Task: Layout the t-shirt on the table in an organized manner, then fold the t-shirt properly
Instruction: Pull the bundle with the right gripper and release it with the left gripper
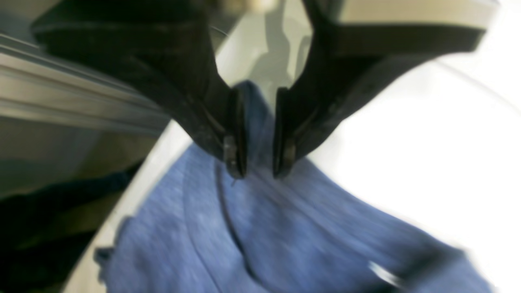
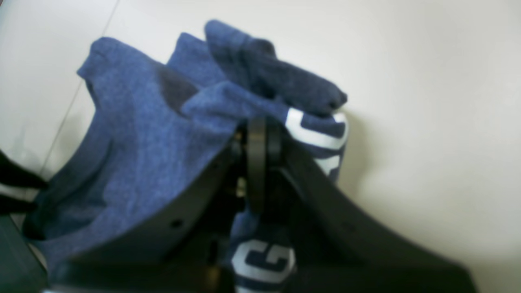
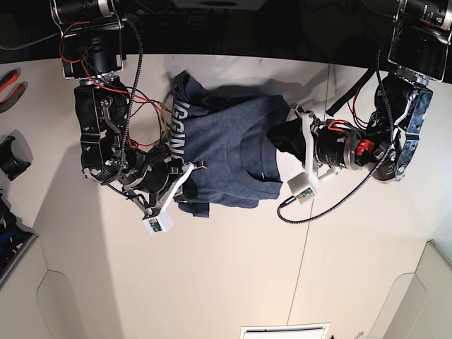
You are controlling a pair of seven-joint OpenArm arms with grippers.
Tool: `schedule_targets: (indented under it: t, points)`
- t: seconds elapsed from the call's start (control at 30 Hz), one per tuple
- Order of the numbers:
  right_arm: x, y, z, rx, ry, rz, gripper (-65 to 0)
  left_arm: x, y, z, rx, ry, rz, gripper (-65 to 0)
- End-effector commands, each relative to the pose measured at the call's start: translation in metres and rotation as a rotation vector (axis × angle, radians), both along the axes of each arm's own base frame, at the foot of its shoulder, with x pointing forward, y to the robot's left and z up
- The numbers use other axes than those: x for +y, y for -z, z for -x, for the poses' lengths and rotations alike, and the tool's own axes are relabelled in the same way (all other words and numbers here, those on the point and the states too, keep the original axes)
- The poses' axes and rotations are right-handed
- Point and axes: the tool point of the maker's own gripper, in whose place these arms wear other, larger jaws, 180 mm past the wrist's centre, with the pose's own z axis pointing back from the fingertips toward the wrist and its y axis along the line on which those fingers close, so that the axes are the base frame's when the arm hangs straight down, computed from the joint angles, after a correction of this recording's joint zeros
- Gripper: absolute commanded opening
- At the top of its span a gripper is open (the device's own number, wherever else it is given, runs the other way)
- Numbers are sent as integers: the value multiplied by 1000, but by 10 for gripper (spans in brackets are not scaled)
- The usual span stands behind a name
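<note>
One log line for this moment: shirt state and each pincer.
t-shirt: bunched on table, unfolded | left pincer: parted around a fold | right pincer: shut on t-shirt

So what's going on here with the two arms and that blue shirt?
A two-armed robot is working on a slate-blue t-shirt with white lettering, which lies bunched and wrinkled on the white table, not yet laid flat. The right pincer is shut on a fold of fabric near the lettering. The left pincer stands partly open with a ridge of cloth between its pads, which don't look pressed on it. The folding itself hasn't started.
</note>
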Motion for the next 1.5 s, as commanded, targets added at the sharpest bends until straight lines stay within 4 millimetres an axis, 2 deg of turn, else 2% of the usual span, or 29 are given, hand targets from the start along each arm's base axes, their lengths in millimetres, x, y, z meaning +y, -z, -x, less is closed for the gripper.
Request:
schedule_targets:
  t: [0.0,0.03,0.1,0.17,0.23,0.3,0.57,0.67,0.77,0.87,1.03,1.23,1.47]
  points:
    - [2,-14,-11,-45,-2,-20,-650,-1,-23,-21,-80,-31,60,-506]
    - [2,-14,-11,-45,-2,-19,-650,-1,-30,-28,-100,-63,94,-538]
    - [2,-14,-11,-45,-2,-19,-650,-7,-49,-37,-110,-127,221,-644]
    - [2,-14,-11,-45,-2,-19,-650,-15,-72,-41,-101,-181,387,-650]
    - [2,-14,-11,-45,-1,-19,-650,-25,-82,-36,-67,-194,490,-650]
    - [2,-14,-11,-45,-1,-19,-650,-34,-77,-23,-10,-167,510,-650]
    - [3,-14,-11,-45,-2,-20,-650,-64,-29,39,158,-84,444,-650]
    - [3,-14,-11,-45,-2,-20,-650,-69,-9,46,130,-69,357,-650]
    - [2,-14,-11,-43,-2,-19,-650,-64,4,35,25,-73,250,-650]
    - [1,-11,-8,-24,-8,-8,-650,-47,20,21,-44,-117,110,-650]
    - [-12,-1,0,24,25,-5,-650,-19,43,15,-77,-137,-96,-650]
    - [-24,-1,7,100,88,-105,-650,-4,52,-3,-104,-170,-142,-650]
    - [-24,-5,24,146,80,-221,-650,11,42,-57,-152,-263,-145,-650]
